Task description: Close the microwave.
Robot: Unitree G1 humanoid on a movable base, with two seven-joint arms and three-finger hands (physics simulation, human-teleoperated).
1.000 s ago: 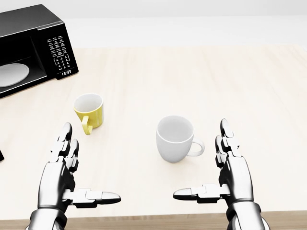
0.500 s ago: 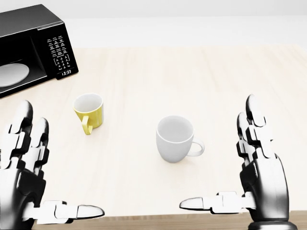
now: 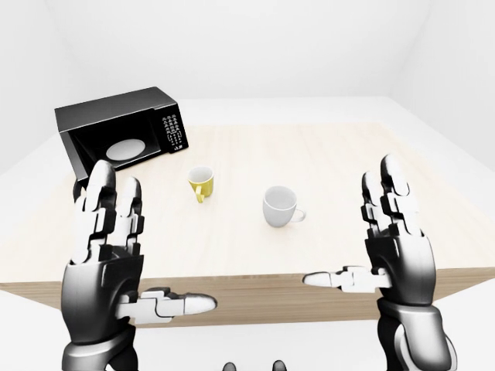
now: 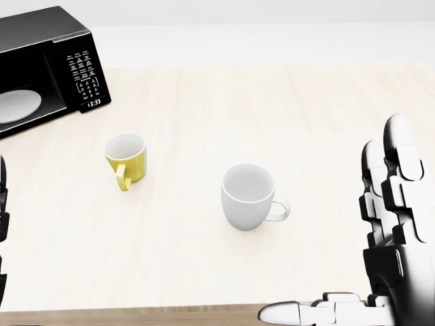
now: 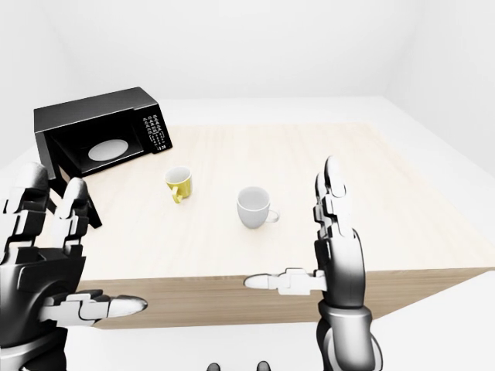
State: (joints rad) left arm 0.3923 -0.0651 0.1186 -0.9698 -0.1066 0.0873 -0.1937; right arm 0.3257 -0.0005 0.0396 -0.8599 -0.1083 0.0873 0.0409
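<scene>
Nearest, the left hand [image 3: 104, 267] and right hand [image 3: 394, 251] are raised over the near edge of the wooden desk [image 3: 348, 166], palms facing inward, fingers [image 3: 100, 205] spread open and thumbs extended toward each other; neither grips anything. Farther in, a white mug [image 4: 248, 197] stands near the desk's centre, with a yellow mug [image 4: 126, 158] apart to its left. At the far left corner sits the black microwave [image 3: 120, 131], door open, with a white plate [image 3: 125, 148] visible inside its cavity.
</scene>
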